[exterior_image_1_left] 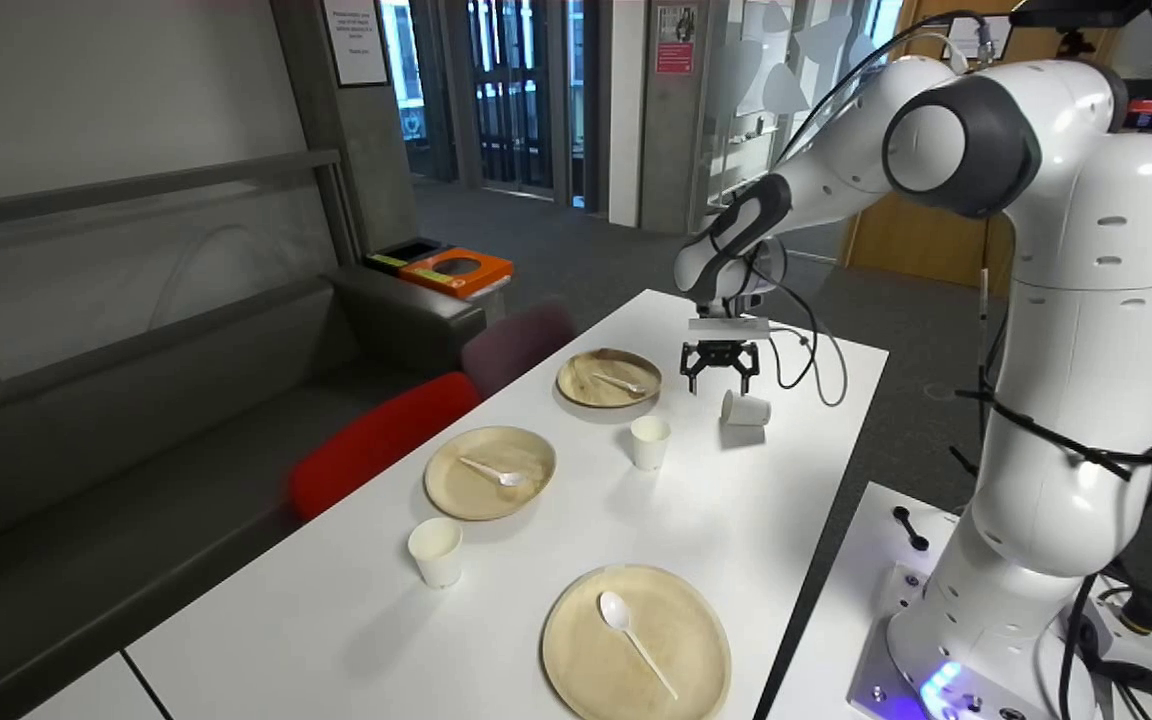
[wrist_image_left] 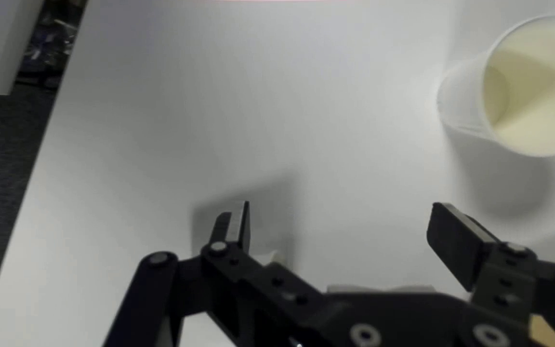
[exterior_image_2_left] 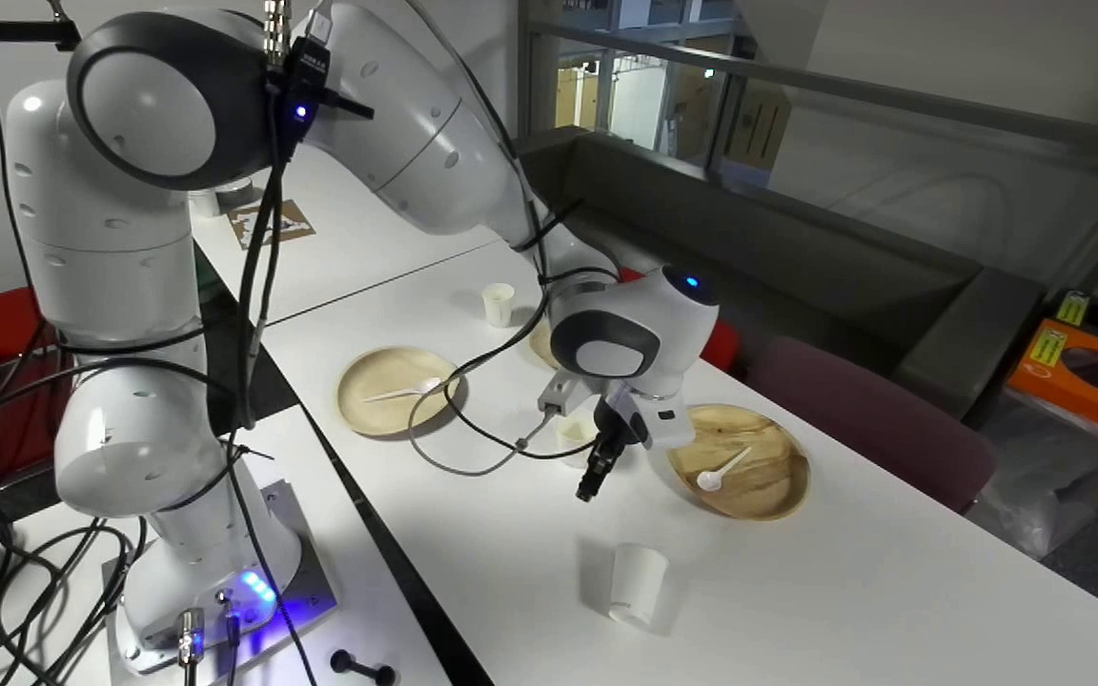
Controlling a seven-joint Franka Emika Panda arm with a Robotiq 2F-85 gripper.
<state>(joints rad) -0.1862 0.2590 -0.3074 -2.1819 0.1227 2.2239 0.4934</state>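
Holds a black, two-fingered mechanical pincer wide over a long, smooth, white table, parting both fingers far from each other in the wrist view. Has, right by one fingertip in an exterior view, a small, white, tapered cup tipped sideways; shows that same cup apart from the pincer in an exterior view. Shows contact between cup and table. Includes nearby an upright white cup and a round, brown, wood-grained plate bearing a slim white spoon. Displays farther along the table a round, pale-beige plate bearing a long-handled white spoon, a second upright cup near that plate, and a wide beige plate with a third white spoon.
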